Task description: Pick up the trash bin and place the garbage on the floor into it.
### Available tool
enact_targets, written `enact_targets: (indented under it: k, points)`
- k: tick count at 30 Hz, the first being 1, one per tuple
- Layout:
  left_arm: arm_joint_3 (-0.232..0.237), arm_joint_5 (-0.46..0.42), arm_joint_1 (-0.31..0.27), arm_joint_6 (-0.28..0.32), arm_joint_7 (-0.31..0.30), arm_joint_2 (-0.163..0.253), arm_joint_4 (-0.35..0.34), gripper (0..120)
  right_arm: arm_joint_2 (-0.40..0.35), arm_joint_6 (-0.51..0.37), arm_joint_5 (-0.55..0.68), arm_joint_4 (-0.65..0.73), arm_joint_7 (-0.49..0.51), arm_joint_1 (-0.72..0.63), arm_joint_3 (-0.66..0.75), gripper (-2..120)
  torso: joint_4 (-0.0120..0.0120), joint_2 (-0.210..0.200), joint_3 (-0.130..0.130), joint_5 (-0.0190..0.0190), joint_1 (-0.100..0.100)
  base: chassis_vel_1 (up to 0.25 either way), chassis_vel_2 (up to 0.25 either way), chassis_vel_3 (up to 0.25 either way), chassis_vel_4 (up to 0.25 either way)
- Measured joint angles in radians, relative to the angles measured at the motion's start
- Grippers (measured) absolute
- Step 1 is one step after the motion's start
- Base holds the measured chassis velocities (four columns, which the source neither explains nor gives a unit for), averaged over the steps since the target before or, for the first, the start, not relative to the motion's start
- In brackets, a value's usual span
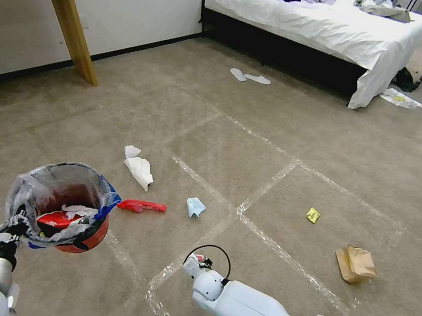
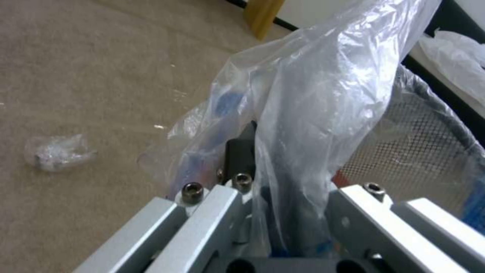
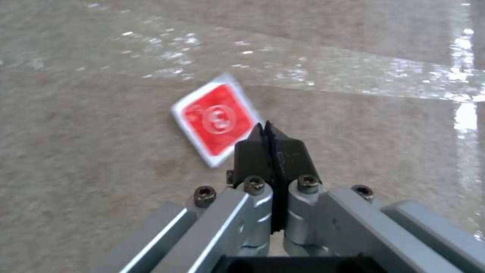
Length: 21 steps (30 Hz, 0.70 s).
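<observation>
The left claw at the head view's 8 o'clock is clenched on the rim and plastic liner of the small red trash bin, holding it above the carpeted floor. In the left wrist view its fingers pinch the crinkled clear liner, with the bin's mesh wall just beyond. Inside the bin lie a red wrapper and a white crumpled tissue.

The right claw sits low at about 6 o'clock in the head view, its jaws pressed together beside a small red card; the card is lying on the carpet.

Garbage lies scattered on the floor. At centre-left, two white tissues lie side by side. Just at 3 o'clock of the bin is a long red wrapper, then a pale blue scrap near it. A yellow wrapper lies toward 3 o'clock, and a brown paper bag at 4 o'clock. Shiny tape strips cross the carpet between them.
</observation>
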Motion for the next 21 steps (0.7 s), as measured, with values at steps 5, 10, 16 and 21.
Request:
enact_targets:
  k: [5,10,16,21]
  points:
    - [0.003,0.005,0.000,0.000,0.000,-0.002,0.000,4,-0.013,0.007,-0.009,0.011,0.005,0.000,0.010,0,0.0001,0.000,0.000,0.0001,0.000,0.000,0.000,0.000,0.000]
    - [0.004,0.008,0.004,0.001,0.000,-0.005,-0.004,4,-0.013,0.017,-0.018,-0.001,0.003,-0.008,0.011,1,0.0001,0.000,0.000,0.0001,0.000,0.000,0.000,0.000,0.000]
    - [0.003,0.009,0.010,0.002,-0.001,-0.007,-0.016,4,-0.003,0.014,-0.026,-0.014,-0.016,-0.006,0.000,25,0.0001,0.000,0.000,0.0001,0.000,0.000,0.000,0.000,0.000]
    - [0.003,0.009,0.012,0.002,-0.001,-0.008,-0.018,4,0.005,0.009,-0.033,-0.035,-0.023,-0.001,-0.014,43,0.0001,0.000,0.000,0.0000,0.000,0.000,0.000,0.000,0.000]
